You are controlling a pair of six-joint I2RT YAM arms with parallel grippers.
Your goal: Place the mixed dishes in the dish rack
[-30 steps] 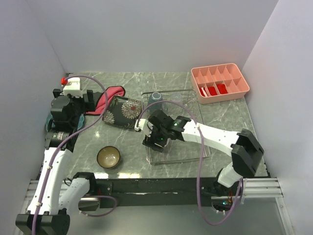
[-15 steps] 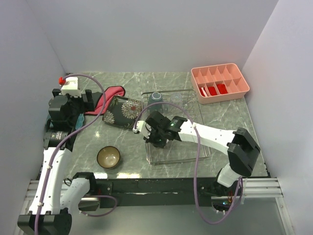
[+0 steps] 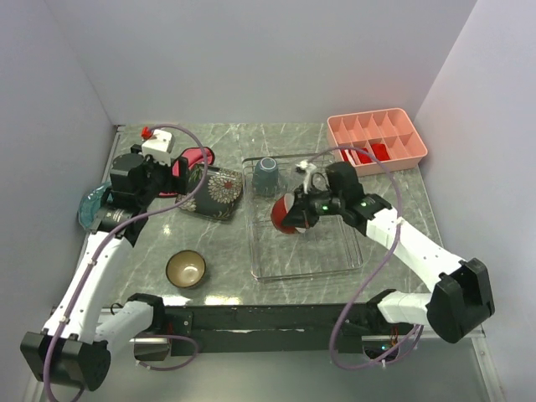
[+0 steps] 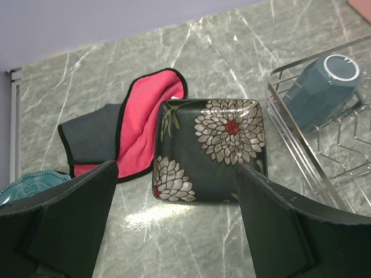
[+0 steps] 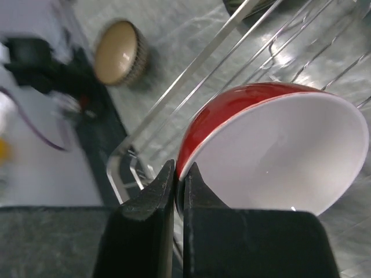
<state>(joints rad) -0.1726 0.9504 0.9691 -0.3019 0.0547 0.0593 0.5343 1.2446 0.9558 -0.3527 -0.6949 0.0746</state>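
Note:
My right gripper (image 5: 179, 171) is shut on the rim of the red bowl (image 5: 272, 150), which hangs tilted over the dish rack (image 3: 306, 266), as the top view shows with the red bowl (image 3: 283, 216) at the right gripper (image 3: 300, 213). The grey-blue mug (image 3: 266, 174) lies in the rack's back left corner. My left gripper (image 4: 177, 168) is open, hovering just short of the square flowered plate (image 4: 211, 147), which lies flat left of the rack. The dark cream-lined bowl (image 3: 186, 269) sits near the front edge. The round blue plate (image 3: 90, 205) is at the far left.
A red-pink cloth (image 4: 145, 124) lies folded behind the square plate, touching its far left corner. A pink compartment tray (image 3: 377, 142) stands at the back right. White walls close in the table on three sides.
My right gripper has shut on the red bowl and lifted it from the rack's front left toward its middle. My left arm has swung right, toward the square plate.

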